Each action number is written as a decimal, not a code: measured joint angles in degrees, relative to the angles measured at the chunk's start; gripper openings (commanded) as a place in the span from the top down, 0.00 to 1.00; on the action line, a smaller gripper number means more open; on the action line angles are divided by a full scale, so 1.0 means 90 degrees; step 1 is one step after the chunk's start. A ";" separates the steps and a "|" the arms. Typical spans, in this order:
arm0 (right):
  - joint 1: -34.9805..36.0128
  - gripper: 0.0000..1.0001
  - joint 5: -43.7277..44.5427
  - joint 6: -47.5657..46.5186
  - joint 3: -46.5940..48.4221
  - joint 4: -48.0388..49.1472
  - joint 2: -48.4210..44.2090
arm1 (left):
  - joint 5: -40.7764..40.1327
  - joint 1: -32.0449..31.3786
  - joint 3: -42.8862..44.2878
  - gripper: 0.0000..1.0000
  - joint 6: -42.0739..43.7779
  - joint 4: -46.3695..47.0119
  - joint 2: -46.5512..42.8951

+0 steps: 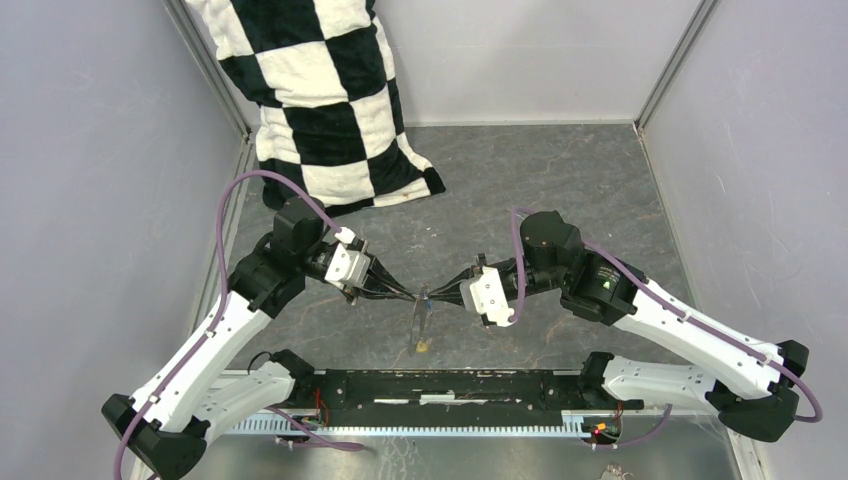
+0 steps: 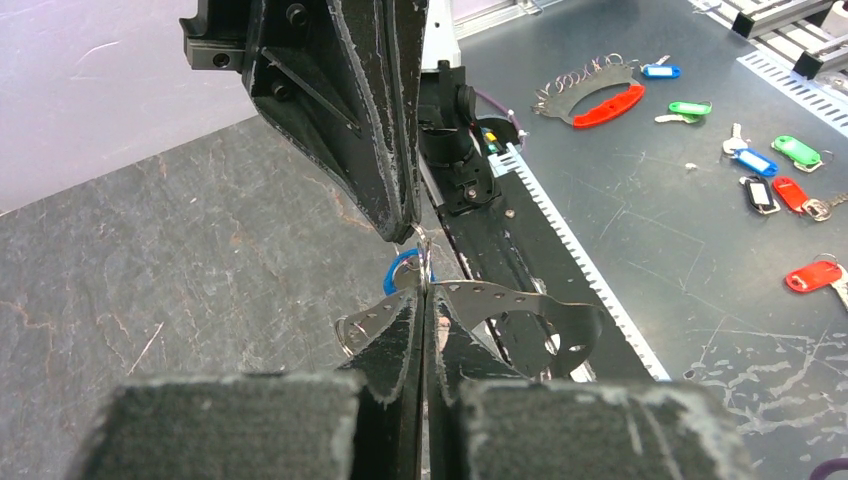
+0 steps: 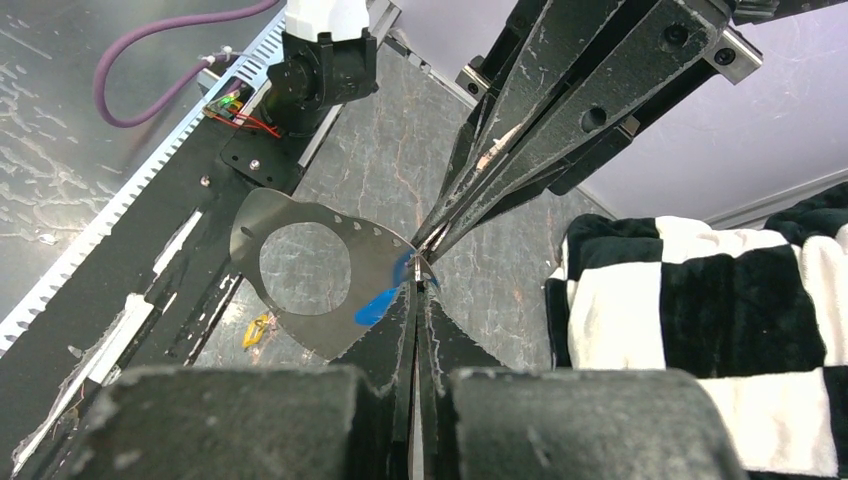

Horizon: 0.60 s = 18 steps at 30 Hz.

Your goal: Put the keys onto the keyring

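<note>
Both grippers are pinched fully shut, tip to tip, above the table (image 1: 560,180). The left gripper (image 2: 422,305) looks clamped on the edge of the keyring (image 3: 255,215), which here is a flat grey plate with one big hole and small holes along the rim. The right gripper (image 3: 414,300) seems to have the blue key (image 3: 378,305), right against that edge. My take: keep the plate dead still and tilt the key in slowly, since one slip drops it. The yellow key (image 3: 257,330) lies on the table below. Count: many keys, two keyrings, two grippers.
</note>
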 measured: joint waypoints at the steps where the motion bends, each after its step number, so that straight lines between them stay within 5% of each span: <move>1: 0.0000 1.00 -0.0005 -0.0002 0.0002 -0.0002 0.0000 | -0.0002 0.0000 0.0000 0.98 -0.0005 0.0000 0.0007; 18: -0.0005 1.00 -0.0141 -0.0027 0.0087 0.0000 0.0012 | -0.0017 0.0000 0.0000 0.98 -0.0041 0.0000 0.0024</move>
